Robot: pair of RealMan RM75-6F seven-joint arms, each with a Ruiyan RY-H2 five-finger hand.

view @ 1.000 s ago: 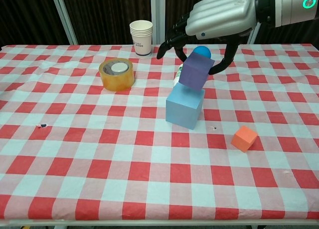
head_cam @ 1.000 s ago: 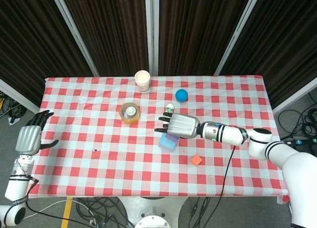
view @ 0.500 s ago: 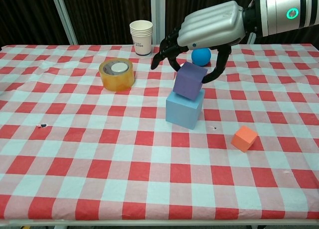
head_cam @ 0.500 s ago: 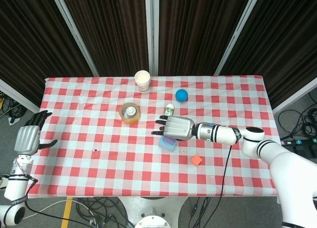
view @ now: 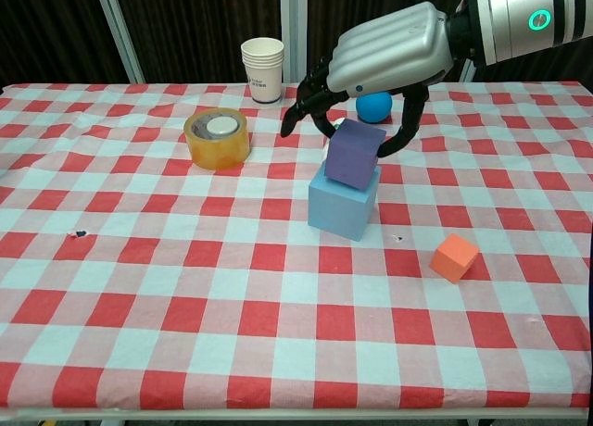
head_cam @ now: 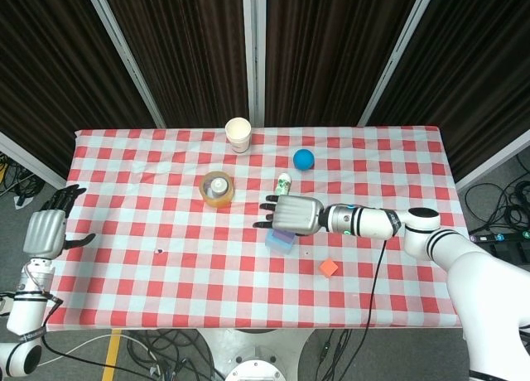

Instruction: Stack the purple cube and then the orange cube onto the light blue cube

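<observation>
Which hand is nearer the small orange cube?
Right. The right hand holds the purple cube, just up-left of the small orange cube. The left hand hangs off the table's far left edge, fingers spread.

The right hand (head_cam: pixel 291 214) hangs over the light blue cube (head_cam: pixel 280 239), hiding most of it (only its near part shows). The orange cube (head_cam: pixel 329 267) lies apart. The left hand (head_cam: pixel 45 230) hovers off the table's (head_cam: pixel 124 257) left edge, fingers spread.
</observation>
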